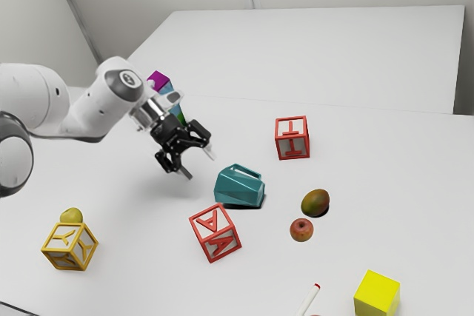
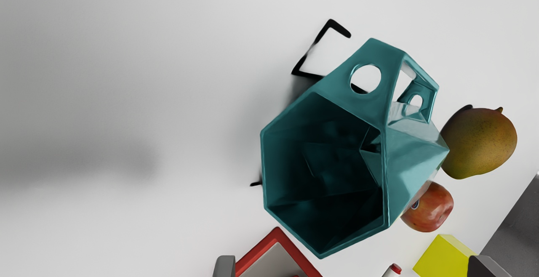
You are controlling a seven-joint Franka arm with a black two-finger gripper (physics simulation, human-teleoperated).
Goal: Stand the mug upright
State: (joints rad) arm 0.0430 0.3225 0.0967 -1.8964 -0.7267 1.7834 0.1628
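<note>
The gripper (image 1: 198, 163) is tilted above the table, its two fingers spread with nothing between them. Just beyond its fingertips, toward the exterior view's right, the teal faceted mug (image 1: 239, 189) lies on its side. In the wrist view the mug (image 2: 324, 159) turns its dark, hollow mouth toward the hand, with the handle along one side. Wide-apart fingertips mark the gripper (image 2: 355, 267) there, and neither touches the mug.
A red letter block (image 1: 215, 232) stands close to the mug; another red block (image 1: 292, 138) is farther back. Beyond the mug are a mango (image 1: 315, 202), an apple (image 1: 301, 229), a yellow cube (image 1: 377, 295) and a marker (image 1: 308, 300). A yellow-framed block (image 1: 70, 246) sits near a pear (image 1: 72, 215).
</note>
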